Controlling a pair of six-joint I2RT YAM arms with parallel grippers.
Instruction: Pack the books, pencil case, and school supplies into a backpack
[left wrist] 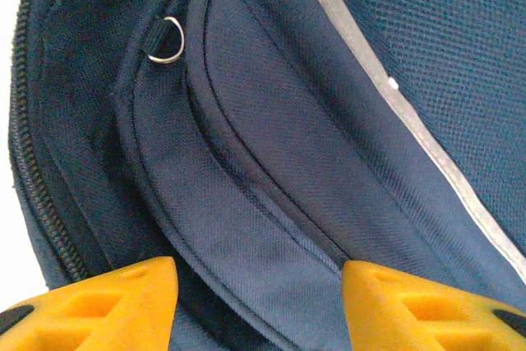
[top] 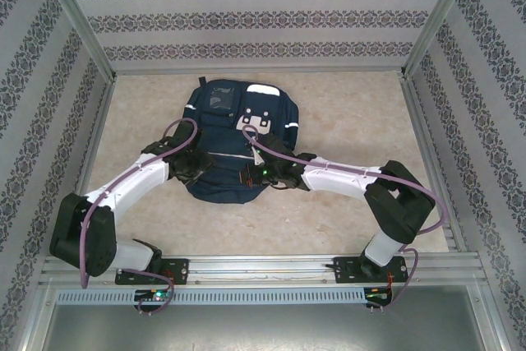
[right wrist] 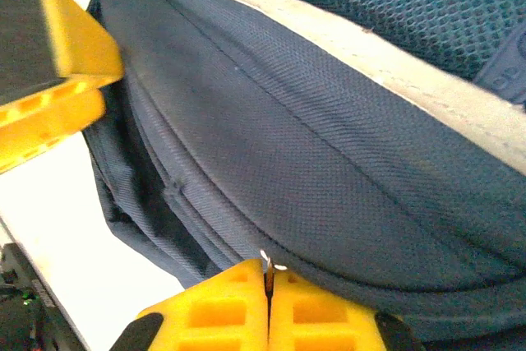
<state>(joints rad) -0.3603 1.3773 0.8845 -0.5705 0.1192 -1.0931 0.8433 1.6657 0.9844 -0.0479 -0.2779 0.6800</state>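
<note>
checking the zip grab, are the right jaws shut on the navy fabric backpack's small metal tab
Yes, the right gripper pinches the small metal tab between closed jaws.

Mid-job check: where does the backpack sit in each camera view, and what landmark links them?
Top external: backpack at centre, toward the far side of the table.
Left wrist: backpack seams run diagonally through the middle, above the open left gripper.
Right wrist: backpack slants from upper left to lower right; right gripper pinches a metal tab.
Shared landmark: the pale reflective stripe.
</note>
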